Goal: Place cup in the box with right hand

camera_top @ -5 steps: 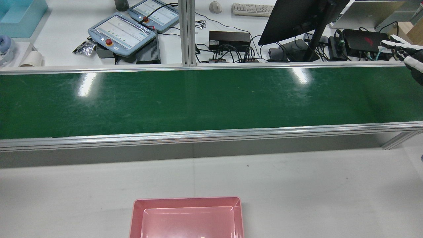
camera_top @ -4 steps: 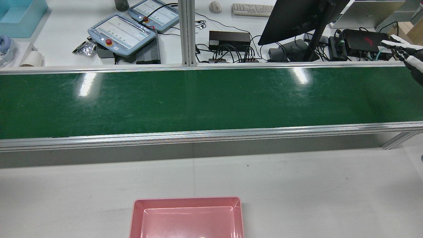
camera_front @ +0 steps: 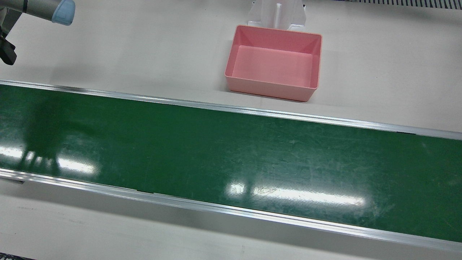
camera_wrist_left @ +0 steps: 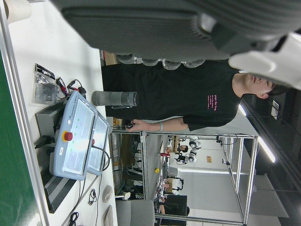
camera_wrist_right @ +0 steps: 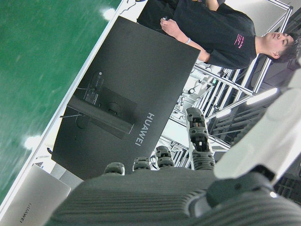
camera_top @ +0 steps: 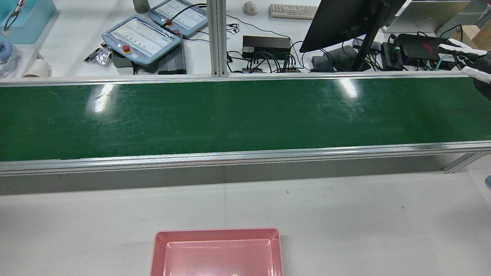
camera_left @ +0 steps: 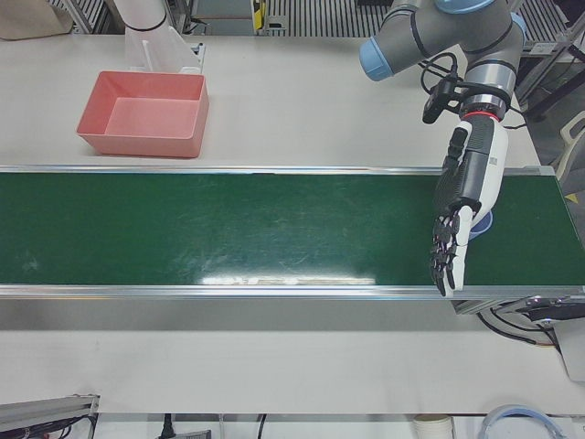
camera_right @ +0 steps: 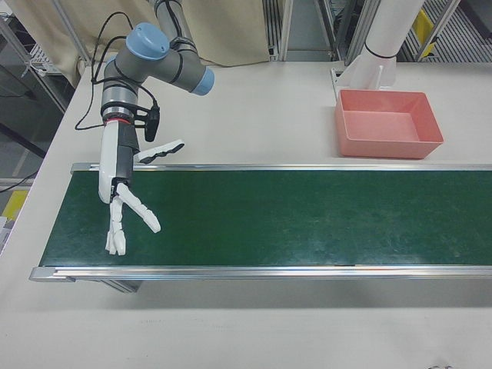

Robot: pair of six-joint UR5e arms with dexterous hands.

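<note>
No cup shows clearly in any view. The pink box (camera_front: pixel 273 85) stands empty on the white table beside the green belt (camera_front: pixel 231 151); it also shows in the rear view (camera_top: pixel 217 234), the left-front view (camera_left: pixel 144 143) and the right-front view (camera_right: pixel 389 145). My right hand (camera_right: pixel 125 201) is open with fingers spread, hovering over the belt's end, far from the box; its fingers show at the rear view's right edge (camera_top: pixel 466 53). My left hand (camera_left: pixel 462 206) is open and empty over the belt's other end. A pale blue rounded thing (camera_left: pixel 483 220) shows partly behind it; I cannot tell what it is.
The belt has aluminium rails (camera_top: pixel 245 155) along both long sides. Beyond it is a desk with teach pendants (camera_top: pixel 141 37), a monitor (camera_top: pixel 345 19) and cables. A white pedestal (camera_front: pixel 277 12) stands behind the box. Part of the right arm (camera_front: pixel 47 9) is at the front view's top left.
In the rear view my right hand's fingers have shifted slightly up and left at the right edge. The box has not moved.
</note>
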